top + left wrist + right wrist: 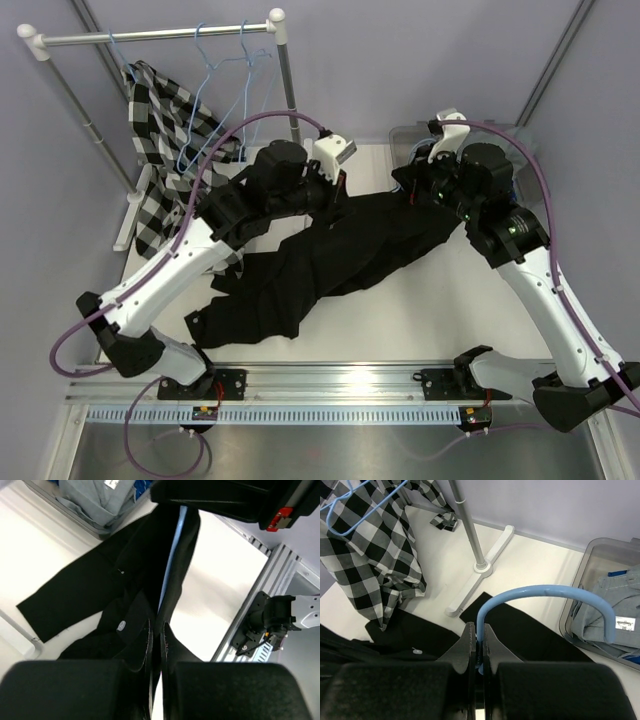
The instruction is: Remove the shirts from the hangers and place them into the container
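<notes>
Seems about halfway: grey shirt (607, 612) in container (600, 547), black shirt (330, 260) not yet off hanger (545, 591), left claw (156, 640) pinched shut on its cloth and right claw (476, 640) clamped on the hanger's hook, checked shirt (160, 150) left hanging.

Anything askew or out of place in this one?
The check shirt hangs lopsided from the rail, bunched and sagging toward the table. The black shirt is held up over the table between the grippers with its blue hanger pinched in the right gripper. Nothing looks spilled or damaged.
</notes>
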`<state>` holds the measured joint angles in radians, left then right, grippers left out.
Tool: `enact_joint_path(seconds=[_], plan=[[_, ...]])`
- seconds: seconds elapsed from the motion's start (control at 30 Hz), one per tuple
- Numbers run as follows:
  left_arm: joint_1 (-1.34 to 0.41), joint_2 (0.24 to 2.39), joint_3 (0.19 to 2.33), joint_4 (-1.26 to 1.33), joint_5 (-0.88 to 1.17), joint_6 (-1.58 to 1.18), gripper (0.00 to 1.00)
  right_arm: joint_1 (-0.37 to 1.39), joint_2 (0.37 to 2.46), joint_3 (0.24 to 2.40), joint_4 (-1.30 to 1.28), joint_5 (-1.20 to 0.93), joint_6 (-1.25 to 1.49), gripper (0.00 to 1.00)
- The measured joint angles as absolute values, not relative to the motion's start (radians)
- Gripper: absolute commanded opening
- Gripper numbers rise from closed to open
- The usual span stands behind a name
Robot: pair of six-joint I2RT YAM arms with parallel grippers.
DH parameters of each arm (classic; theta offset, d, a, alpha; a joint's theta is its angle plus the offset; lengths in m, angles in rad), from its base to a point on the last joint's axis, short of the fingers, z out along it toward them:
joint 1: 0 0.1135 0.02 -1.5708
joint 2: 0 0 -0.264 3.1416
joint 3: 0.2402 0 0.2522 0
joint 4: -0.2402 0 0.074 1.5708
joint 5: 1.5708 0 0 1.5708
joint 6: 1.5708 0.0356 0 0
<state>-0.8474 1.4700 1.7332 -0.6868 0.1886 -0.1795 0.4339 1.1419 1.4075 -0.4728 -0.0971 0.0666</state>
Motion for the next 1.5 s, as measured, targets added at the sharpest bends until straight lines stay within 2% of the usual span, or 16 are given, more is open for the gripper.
enact_joint_path(seconds=[0.27, 0.43, 0.77, 1.03, 1.07, 1.1, 1.17, 1.2, 1.3, 1.5], plan=[[-0.704, 1.242, 1.559, -0.682, 0.121, -0.175, 0.00, 0.439, 1.137, 1.408, -0.487, -0.039, 0.065, 0.00], [-0.702, 1.190, 1.525, -0.678, 0.128, -0.169, 0.00, 0.440, 1.151, 1.423, -0.495, -0.024, 0.082, 0.00], [-0.686, 1.002, 1.226, -0.659, 0.059, -0.212, 0.00, 0.439, 1.187, 1.558, -0.649, 0.060, 0.141, 0.00], [-0.722, 0.964, 1.156, -0.632, 0.094, -0.321, 0.00, 0.427, 1.137, 1.627, -0.648, 0.040, 0.200, 0.00], [-0.747, 0.964, 1.156, -0.630, 0.099, -0.331, 0.05, 0.424, 1.133, 1.627, -0.646, 0.035, 0.206, 0.00], [-0.767, 0.964, 1.156, -0.625, 0.108, -0.338, 0.17, 0.423, 1.131, 1.627, -0.644, 0.032, 0.209, 0.00], [-0.804, 0.963, 1.156, -0.608, 0.139, -0.350, 0.43, 0.419, 1.129, 1.624, -0.629, 0.027, 0.217, 0.00], [-0.814, 0.962, 1.156, -0.600, 0.154, -0.351, 0.61, 0.418, 1.126, 1.618, -0.619, 0.024, 0.218, 0.00], [-0.822, 0.944, 1.157, -0.593, 0.164, -0.356, 0.86, 0.418, 1.103, 1.583, -0.602, 0.015, 0.221, 0.00], [-0.821, 0.886, 1.288, -0.681, 0.115, -0.312, 0.88, 0.418, 1.022, 1.451, -0.584, -0.030, 0.199, 0.00]])
